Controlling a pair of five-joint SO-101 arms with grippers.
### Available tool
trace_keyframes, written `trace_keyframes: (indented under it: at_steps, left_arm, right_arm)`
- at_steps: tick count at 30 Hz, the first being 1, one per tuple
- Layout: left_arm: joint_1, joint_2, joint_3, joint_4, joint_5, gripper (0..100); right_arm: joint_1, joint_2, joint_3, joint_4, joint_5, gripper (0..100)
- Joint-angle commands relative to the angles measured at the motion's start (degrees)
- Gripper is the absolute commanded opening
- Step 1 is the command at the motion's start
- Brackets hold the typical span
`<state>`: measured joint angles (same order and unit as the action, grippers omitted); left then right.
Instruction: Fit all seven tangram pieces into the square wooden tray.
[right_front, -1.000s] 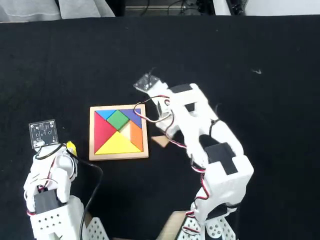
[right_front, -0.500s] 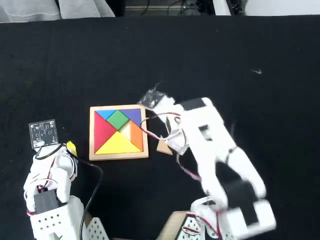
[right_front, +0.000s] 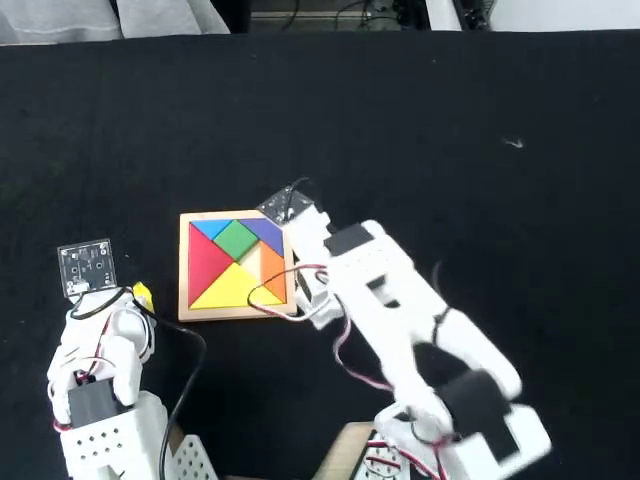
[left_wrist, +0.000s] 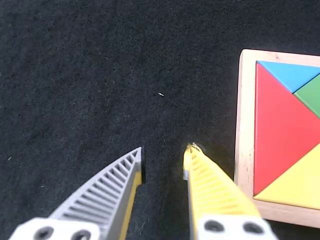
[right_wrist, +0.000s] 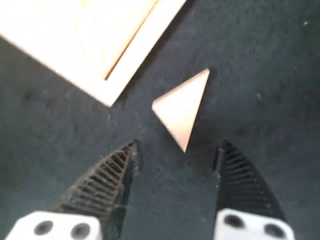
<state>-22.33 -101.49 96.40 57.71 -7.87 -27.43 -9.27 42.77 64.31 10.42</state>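
The square wooden tray (right_front: 238, 313) holds blue, green, purple, red, yellow and orange pieces, with a pale bare slot (right_front: 252, 262) beside the orange one. A loose pale wooden triangle (right_wrist: 182, 107) lies on the black cloth just off a tray corner (right_wrist: 95, 60). My right gripper (right_wrist: 177, 147) hovers open right in front of it, one finger to each side, touching nothing. In the high view the right arm (right_front: 370, 275) covers that spot. My left gripper (left_wrist: 164, 151) stands open and empty on the cloth beside the tray's rim (left_wrist: 245, 125), near the red piece (left_wrist: 280, 130).
The left arm (right_front: 100, 350) sits at the front left, its yellow finger (right_front: 142, 295) on the side toward the tray. Black cloth covers the whole table, with wide free room at the back and right. A small white speck (right_front: 513, 143) lies far right.
The right arm has swung in toward the tray's right edge and now covers the loose triangle in the high view. The left arm has not moved.
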Motion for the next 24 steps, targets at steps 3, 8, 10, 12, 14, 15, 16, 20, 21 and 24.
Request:
trace_keyframes:
  at_steps: [3, 8, 10, 12, 14, 15, 16, 20, 21, 24]
  left_arm:
    - [-0.31, -0.44, 1.1, 0.26, 0.26, 15]
    - [-0.31, -0.44, 1.1, 0.26, 0.26, 15]
    - [-0.31, -0.44, 1.1, 0.26, 0.26, 15]
    - [-0.31, -0.44, 1.1, 0.26, 0.26, 15]
    - [-0.31, -0.44, 1.1, 0.26, 0.26, 15]
    - [-0.31, -0.44, 1.1, 0.26, 0.26, 15]
    - [-0.31, -0.44, 1.1, 0.26, 0.26, 15]
    - [-0.31, -0.44, 1.1, 0.26, 0.26, 15]
    - [-0.31, -0.44, 1.1, 0.26, 0.26, 15]
    - [-0.31, -0.44, 1.1, 0.26, 0.26, 15]
  right_arm:
    - [-0.97, 9.45, -8.31, -2.11, -4.75, 24.1]
    - [-0.97, 13.67, -10.59, -2.2, -5.36, 24.1]
    - [-0.97, 13.67, -10.95, -2.2, -5.36, 24.1]
    - [-0.97, 13.67, -11.21, -2.29, -5.36, 24.1]
    - [-0.97, 13.76, -11.21, -2.29, -5.36, 24.1]
    - [-0.97, 13.93, -11.21, -2.64, -5.45, 24.1]
    - [-0.97, 14.02, -10.95, -3.52, -6.15, 24.1]
    - [-0.97, 14.11, -10.77, -5.63, -7.74, 23.8]
    - [-0.97, 14.11, -10.77, -5.8, -7.74, 23.7]
    - [-0.97, 14.2, -10.77, -5.89, -7.56, 23.7]
